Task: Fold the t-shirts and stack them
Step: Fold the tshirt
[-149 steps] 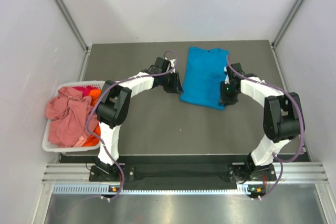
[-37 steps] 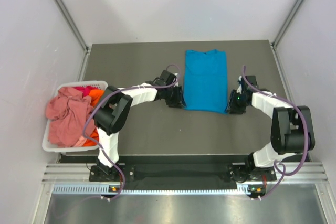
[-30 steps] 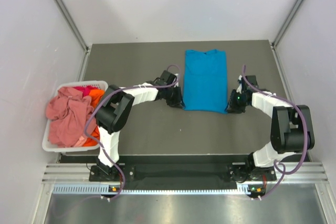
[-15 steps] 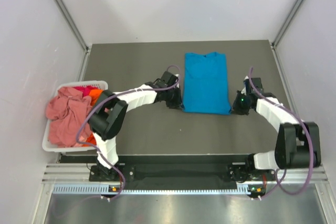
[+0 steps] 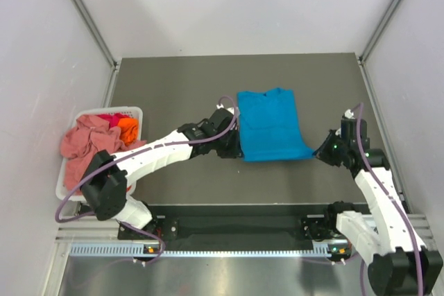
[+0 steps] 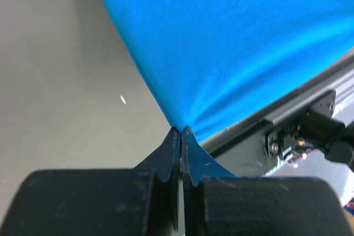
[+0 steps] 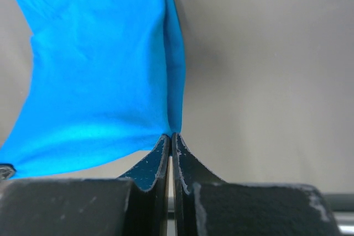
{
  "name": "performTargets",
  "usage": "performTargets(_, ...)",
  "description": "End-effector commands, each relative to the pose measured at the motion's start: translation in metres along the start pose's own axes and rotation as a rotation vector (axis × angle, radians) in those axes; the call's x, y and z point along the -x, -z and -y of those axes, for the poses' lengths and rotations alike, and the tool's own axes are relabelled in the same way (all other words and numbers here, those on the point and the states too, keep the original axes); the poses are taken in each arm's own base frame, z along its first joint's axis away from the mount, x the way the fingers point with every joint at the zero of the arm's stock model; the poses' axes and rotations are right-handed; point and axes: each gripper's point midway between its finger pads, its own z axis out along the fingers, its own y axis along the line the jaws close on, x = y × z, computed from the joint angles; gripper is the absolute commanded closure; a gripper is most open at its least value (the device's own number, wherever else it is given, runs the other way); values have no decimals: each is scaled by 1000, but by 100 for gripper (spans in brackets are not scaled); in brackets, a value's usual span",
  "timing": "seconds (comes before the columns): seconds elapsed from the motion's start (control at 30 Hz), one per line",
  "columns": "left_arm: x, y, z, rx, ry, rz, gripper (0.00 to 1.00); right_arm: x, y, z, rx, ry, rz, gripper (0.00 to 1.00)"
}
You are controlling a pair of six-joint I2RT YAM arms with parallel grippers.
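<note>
Top external: basket point(image 5: 136, 111) of crumpled shirts point(image 5: 87, 147), well left of turquoise t-shirt point(image 5: 267, 126)

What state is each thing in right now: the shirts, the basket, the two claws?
blue t-shirt: spread out, near corners pinched.
left gripper: shut on blue t-shirt.
right gripper: shut on blue t-shirt.
pink t-shirt: crumpled, heaped on basket.
orange t-shirt: crumpled in basket.
basket: upright, full.
</note>
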Motion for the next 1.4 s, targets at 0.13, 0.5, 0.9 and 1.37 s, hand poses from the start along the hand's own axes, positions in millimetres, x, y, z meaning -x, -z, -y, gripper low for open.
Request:
performTargets(0.13,-6,11,-23,134,-6,7,100,12,9,3,-9,17,68,100)
performTargets(0.5,93,-26,-34,214,-14,67,100,100,-34,-39,3,119,111,100)
performTargets(0.9,226,-76,-57,111,29,168,100,183,-110,-101,123,171,93,100)
performTargets(1.37,313,-120,-76,-106,4,379,100,230,-200,-127,197,147,103,100)
